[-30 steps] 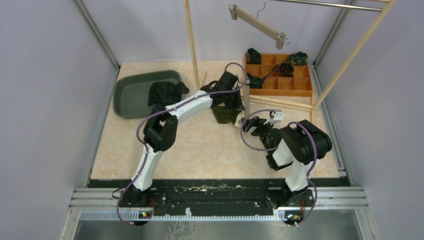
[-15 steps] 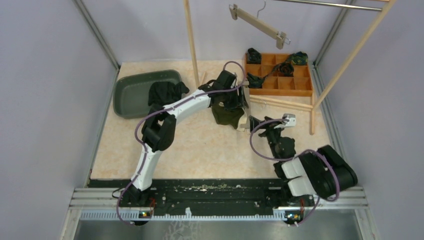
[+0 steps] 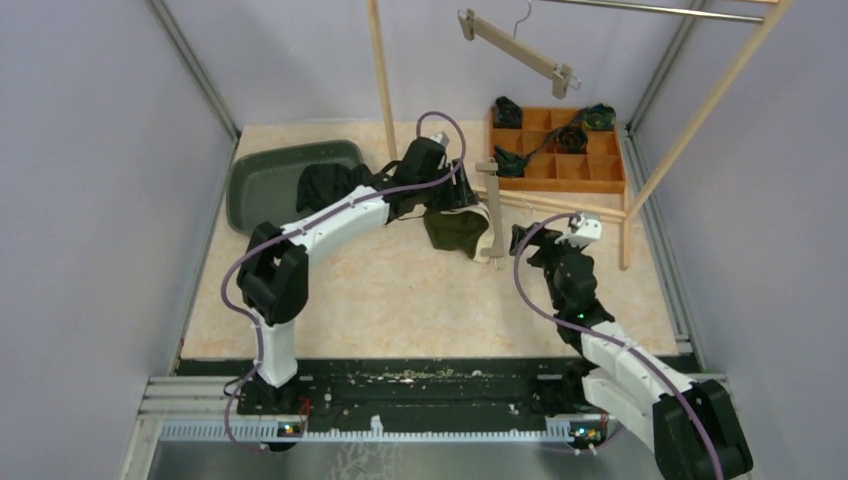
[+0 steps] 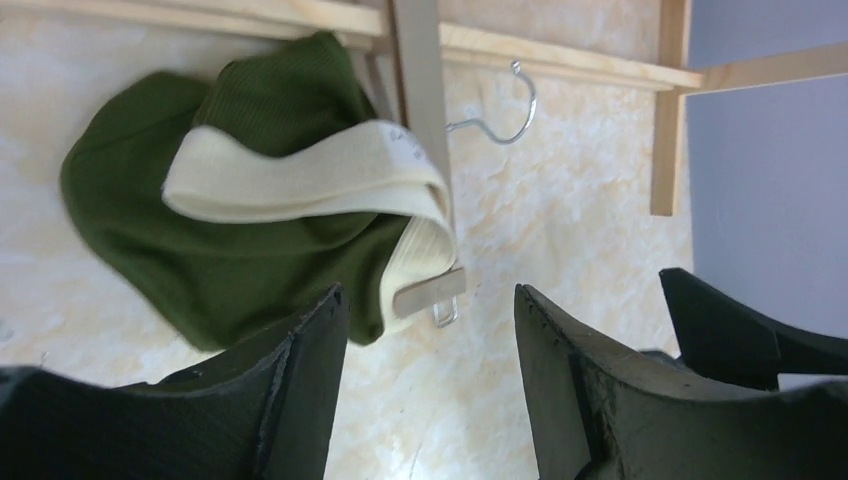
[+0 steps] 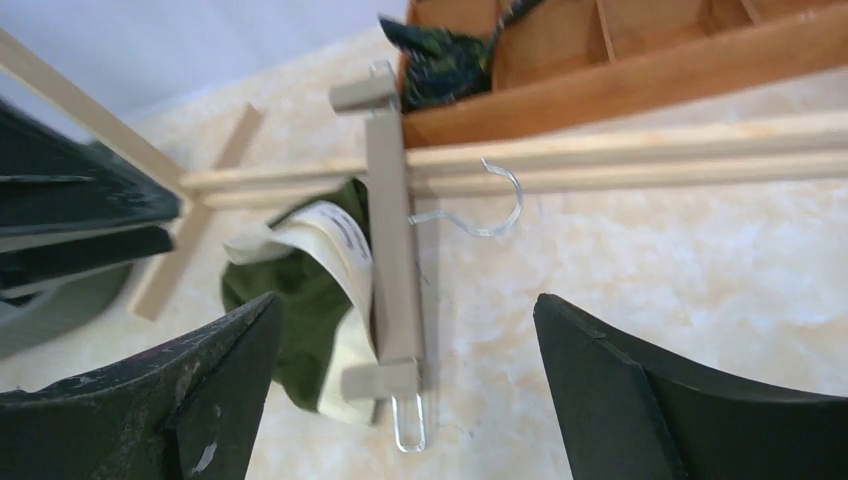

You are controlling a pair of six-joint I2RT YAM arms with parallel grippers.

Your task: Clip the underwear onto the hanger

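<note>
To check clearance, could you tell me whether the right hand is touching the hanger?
Apart. The right wrist view shows bare table between the right hand and the hanger.

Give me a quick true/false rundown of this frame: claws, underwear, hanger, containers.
1. The left claw and right claw are both open and empty. True.
2. The green underwear lies in the grey bin. False: it lies on the table; the bin holds a black garment.
3. The hanger beside the underwear hangs from the rail. False: it lies flat on the table; a second hanger is on the rail.
4. The cream waistband touches the hanger bar. True.
5. The wooden organiser is empty. False: several compartments hold rolled garments.
</note>
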